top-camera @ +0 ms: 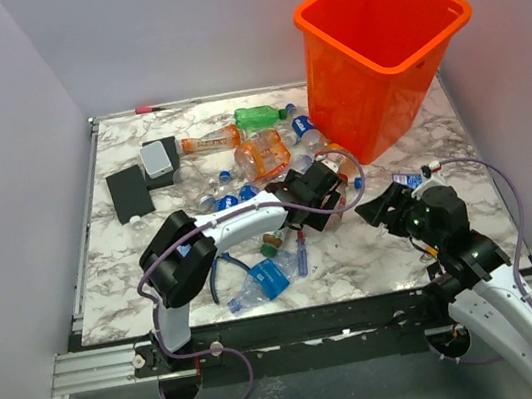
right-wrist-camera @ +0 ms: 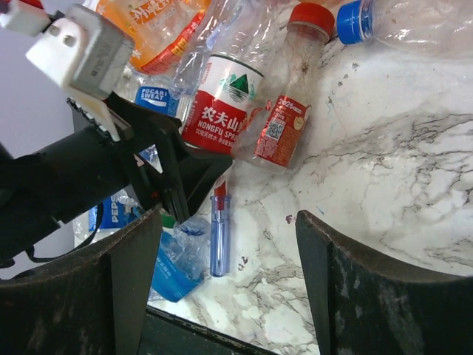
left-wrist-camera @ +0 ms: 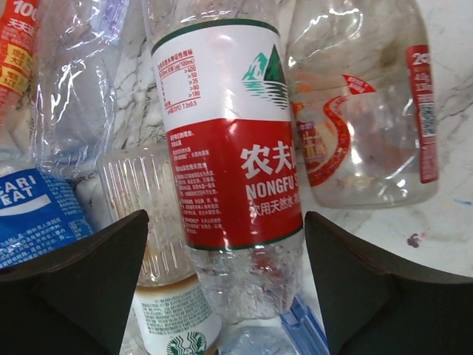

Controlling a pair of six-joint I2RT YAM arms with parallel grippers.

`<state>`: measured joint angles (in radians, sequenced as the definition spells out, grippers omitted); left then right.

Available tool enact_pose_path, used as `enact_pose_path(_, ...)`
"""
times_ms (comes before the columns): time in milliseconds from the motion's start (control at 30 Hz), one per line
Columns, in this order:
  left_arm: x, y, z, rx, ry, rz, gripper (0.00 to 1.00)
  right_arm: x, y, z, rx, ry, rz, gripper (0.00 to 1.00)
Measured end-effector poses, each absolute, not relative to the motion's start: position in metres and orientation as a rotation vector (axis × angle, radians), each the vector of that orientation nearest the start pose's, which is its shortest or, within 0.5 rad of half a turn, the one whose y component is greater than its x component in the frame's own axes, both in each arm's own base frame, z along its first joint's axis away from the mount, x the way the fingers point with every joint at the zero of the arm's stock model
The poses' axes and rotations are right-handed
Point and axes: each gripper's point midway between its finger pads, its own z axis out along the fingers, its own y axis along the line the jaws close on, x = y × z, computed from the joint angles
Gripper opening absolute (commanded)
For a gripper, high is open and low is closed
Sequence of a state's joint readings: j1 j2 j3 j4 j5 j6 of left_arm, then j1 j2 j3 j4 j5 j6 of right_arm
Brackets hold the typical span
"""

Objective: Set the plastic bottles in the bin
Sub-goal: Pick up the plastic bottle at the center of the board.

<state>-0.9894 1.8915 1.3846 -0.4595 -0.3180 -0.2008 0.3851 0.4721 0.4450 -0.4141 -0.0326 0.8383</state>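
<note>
Left claw point(left-wrist-camera: 225, 222) down among the plastic bottles point(top-camera: 260, 160) strewn over the marble surface point(top-camera: 113, 254). Its jaws are spread wide on either side of a clear bottle with a red-and-white label point(left-wrist-camera: 233, 170), which lies flat between them. (A sliver of space shows beside the left finger point(left-wrist-camera: 81, 288); the right finger point(left-wrist-camera: 384, 288) sits right at the bottle's edge.)

Against that bottle's side lies a clear red-capped bottle point(right-wrist-camera: 284, 111). On its other side are a blue-labelled bottle point(left-wrist-camera: 33, 214) and a small ribbed bottle with a green logo point(left-wrist-camera: 174, 318).

The right claw point(right-wrist-camera: 228, 222) hovers over bare marble just to the right of the heap, jaws apart and holding nothing. A blue-and-red screwdriver point(right-wrist-camera: 216, 237) lies on the marble near the left claw.

The bright-orange bin point(top-camera: 372, 102) stands upright at the far right corner of the surface, just behind the heap. To its left lie a green bottle point(top-camera: 258, 116) and an orange bottle point(top-camera: 261, 155). A crushed bottle with a blue wrapper point(top-camera: 259, 284) rests near the front edge. A black slab point(top-camera: 128, 193) and a grey block point(top-camera: 158, 158) sit at far left.
</note>
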Motion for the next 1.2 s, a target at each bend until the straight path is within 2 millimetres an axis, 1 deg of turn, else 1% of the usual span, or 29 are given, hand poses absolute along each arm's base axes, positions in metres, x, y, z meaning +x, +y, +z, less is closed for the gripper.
enact_pose_path(67,0.289,-0.349,0.068,0.835,2.336,-0.085,0.78,0.212,0.123,0.158,0.449,2.05,0.781,0.76)
enact_pose_path(167,0.292,-0.351,0.069,0.826,2.334,-0.084,0.71,0.212,0.121,0.159,0.444,2.049,0.762,0.76)
enact_pose_path(367,0.291,-0.35,0.057,0.841,2.354,-0.065,0.73,0.21,0.119,0.155,0.443,2.067,0.747,0.76)
enact_pose_path(433,0.291,-0.35,0.054,0.845,2.36,-0.061,0.71,0.21,0.119,0.154,0.443,2.071,0.745,0.76)
enact_pose_path(600,0.291,-0.35,0.053,0.845,2.359,-0.064,0.5,0.21,0.118,0.153,0.446,2.074,0.74,0.76)
enact_pose_path(667,0.291,-0.35,0.054,0.842,2.356,-0.067,0.46,0.21,0.118,0.153,0.446,2.075,0.739,0.76)
enact_pose_path(767,0.289,-0.348,0.058,0.837,2.35,-0.076,0.45,0.21,0.118,0.153,0.448,2.074,0.736,0.76)
enact_pose_path(867,0.288,-0.347,0.08,0.809,2.316,-0.114,0.44,0.211,0.118,0.157,0.446,2.068,0.735,0.78)
enact_pose_path(933,0.288,-0.347,0.108,0.771,2.264,-0.166,0.44,0.212,0.118,0.164,0.432,2.055,0.735,0.8)
enact_pose_path(1000,0.287,-0.345,0.146,0.722,2.184,-0.237,0.44,0.213,0.12,0.175,0.394,2.036,0.746,0.8)
enact_pose_path(1033,0.286,-0.343,0.17,0.694,2.125,-0.284,0.45,0.213,0.122,0.183,0.366,2.024,0.758,0.8)
enact_pose_path(1067,0.283,-0.338,0.185,0.675,2.082,-0.315,0.47,0.213,0.125,0.192,0.336,2.006,0.776,0.8)
enact_pose_path(1133,0.272,-0.323,0.228,0.63,1.947,-0.409,0.48,0.212,0.131,0.213,0.277,1.955,0.822,0.81)
enact_pose_path(1167,0.263,-0.311,0.25,0.604,1.865,-0.459,0.48,0.212,0.134,0.224,0.249,1.922,0.846,0.82)
enact_pose_path(1200,0.254,-0.298,0.267,0.581,1.796,-0.499,0.48,0.212,0.137,0.236,0.222,1.886,0.873,0.82)
